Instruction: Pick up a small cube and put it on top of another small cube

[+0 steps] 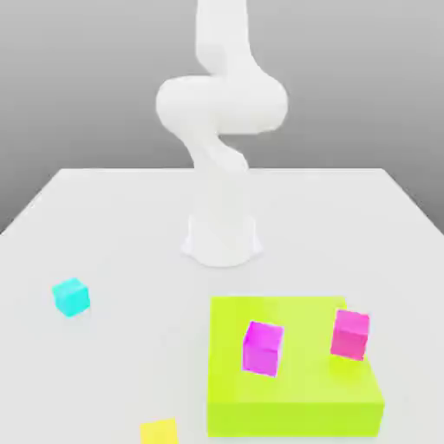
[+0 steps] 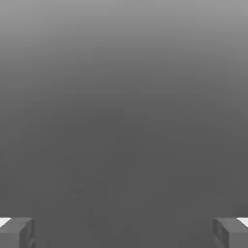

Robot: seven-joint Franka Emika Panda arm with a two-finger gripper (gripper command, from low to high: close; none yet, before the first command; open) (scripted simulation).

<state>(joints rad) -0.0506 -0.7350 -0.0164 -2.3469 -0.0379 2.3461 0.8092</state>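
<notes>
At the lower edge of the exterior view, left of the middle, a yellow cube [image 1: 159, 431] is being shown, partly cut by the frame. Just to its right a large lime-green block [image 1: 295, 408] is lying flat on the white table [image 1: 113, 217], filling the lower right part of the picture. Two cubes are being carried on top of this block: a magenta cube [image 1: 262, 348] near the middle of it and a pink cube [image 1: 350, 334] close to its right edge, the two well apart.

The small cyan cube [image 1: 70, 297] is being seen at the left side of the frame, alone on the table, well apart from the block and from the other cubes.

Farther back, in the centre, the white arm [image 1: 221, 130] is rising from its round base [image 1: 222, 241] and is bending upward out of the top of the frame.

In the hand view the gripper [image 2: 124, 232] is being held wide open, its two grey fingertips [image 2: 17, 232] standing at the lower corners, and nothing is being held between them.
</notes>
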